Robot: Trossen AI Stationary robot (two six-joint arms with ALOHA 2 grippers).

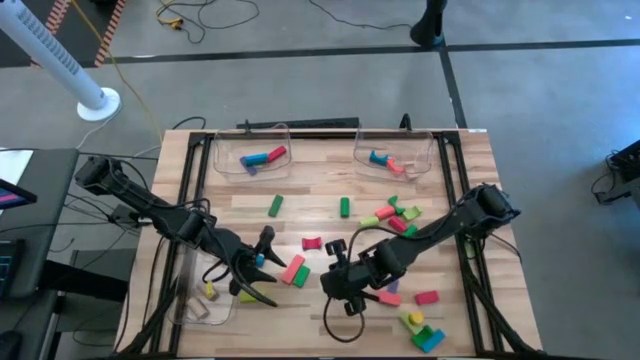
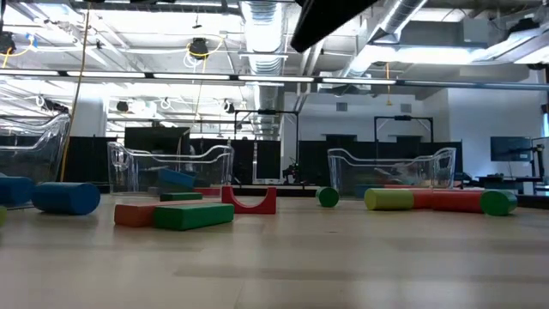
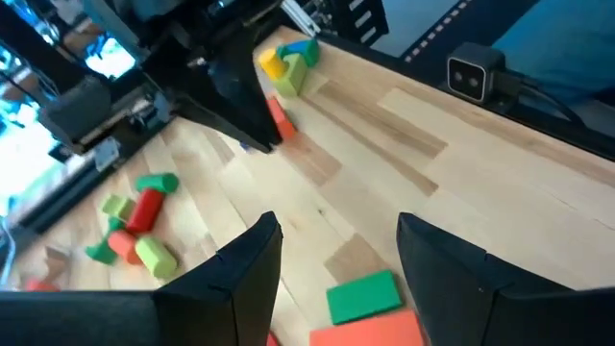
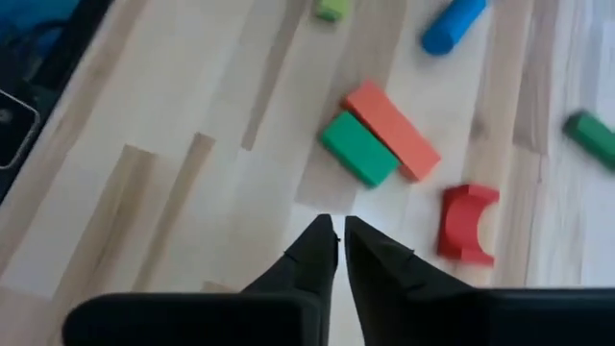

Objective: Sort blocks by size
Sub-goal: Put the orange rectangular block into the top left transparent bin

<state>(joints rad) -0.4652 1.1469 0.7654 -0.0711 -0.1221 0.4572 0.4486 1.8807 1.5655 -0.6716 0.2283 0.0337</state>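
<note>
At counter centre, your right gripper (image 4: 335, 240) is hovering closed and empty; the green block (image 4: 357, 148) is lying at its twelve o'clock, long axis diagonal.

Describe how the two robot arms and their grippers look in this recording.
Both arms are dark, near-black jointed links with black cables looping along them. The left gripper has two broad, flat black fingers with angled tips. The right gripper has matching black fingers narrowing to points, on a bulky black wrist block. No coloured markings show on either.
</note>
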